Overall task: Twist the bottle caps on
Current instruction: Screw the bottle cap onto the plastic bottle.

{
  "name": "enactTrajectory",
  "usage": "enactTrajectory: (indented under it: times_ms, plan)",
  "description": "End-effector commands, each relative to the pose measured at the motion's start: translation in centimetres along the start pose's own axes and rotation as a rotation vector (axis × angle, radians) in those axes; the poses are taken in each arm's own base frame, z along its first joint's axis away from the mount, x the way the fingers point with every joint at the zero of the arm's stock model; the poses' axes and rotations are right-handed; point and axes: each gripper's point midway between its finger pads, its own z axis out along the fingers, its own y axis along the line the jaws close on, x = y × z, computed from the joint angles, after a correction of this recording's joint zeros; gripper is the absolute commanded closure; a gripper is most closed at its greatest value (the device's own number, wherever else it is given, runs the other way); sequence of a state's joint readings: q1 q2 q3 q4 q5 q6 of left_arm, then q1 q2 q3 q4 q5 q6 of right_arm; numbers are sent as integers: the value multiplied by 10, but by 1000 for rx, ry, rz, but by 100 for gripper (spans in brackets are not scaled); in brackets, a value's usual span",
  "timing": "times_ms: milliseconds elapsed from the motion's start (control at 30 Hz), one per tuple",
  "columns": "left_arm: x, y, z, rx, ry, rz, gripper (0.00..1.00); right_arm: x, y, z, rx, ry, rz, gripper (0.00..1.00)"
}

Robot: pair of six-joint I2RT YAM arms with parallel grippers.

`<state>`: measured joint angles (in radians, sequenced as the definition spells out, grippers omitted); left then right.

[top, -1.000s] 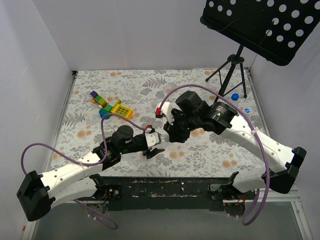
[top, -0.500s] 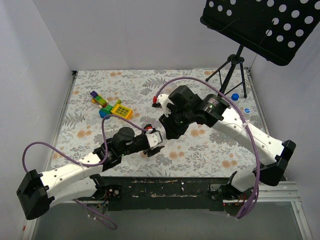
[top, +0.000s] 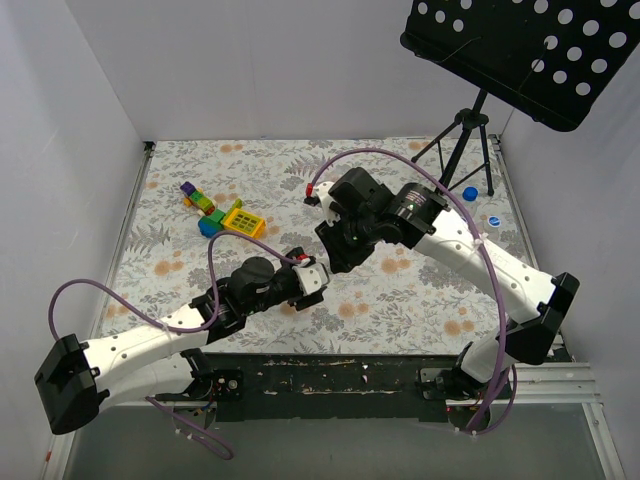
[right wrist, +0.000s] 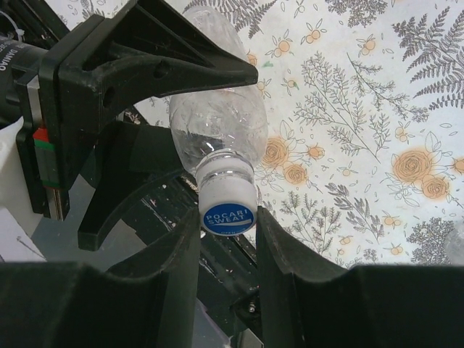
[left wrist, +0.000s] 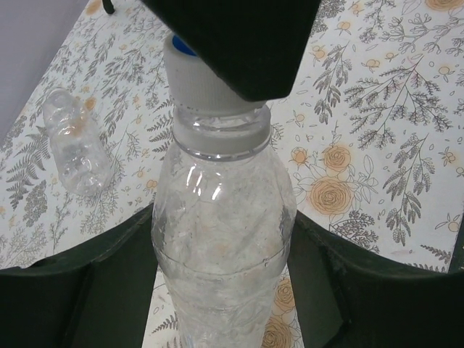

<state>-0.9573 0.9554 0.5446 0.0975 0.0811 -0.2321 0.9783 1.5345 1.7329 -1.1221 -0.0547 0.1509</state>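
Observation:
A small clear bottle stands between the black fingers of my left gripper, which is shut on its body. A white bottle cap with a blue printed top sits on the bottle's neck. My right gripper is shut on that cap, one finger on each side. In the top view the two grippers meet near the table's middle front, left below right, and they hide the bottle. Two loose bottle caps, one blue and one white-topped, lie at the far right.
Another clear bottle lies on its side on the floral cloth, left of the held one. Colourful toy blocks sit at the back left. A black tripod with a perforated music-stand plate stands at the back right.
My right arm's wrist has turned over the bottle top while staying on the cap. My left arm has shifted slightly forward with the bottle.

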Motion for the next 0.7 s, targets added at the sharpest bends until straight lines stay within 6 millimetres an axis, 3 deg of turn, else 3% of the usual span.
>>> enactTrajectory:
  times_ms: [0,167,533,667]
  plan:
    - [-49,17,0,-62,-142,18,95,-15,12,11,-54,-58,13,94]
    - [-47,22,2,-93,-129,-9,98,-14,21,17,-111,-75,28,94]
    - [-67,28,-11,-132,-228,-33,100,-5,0,34,-67,-67,103,94]
    - [-61,26,-8,-123,-199,-52,100,-20,-5,11,-69,-157,96,96]
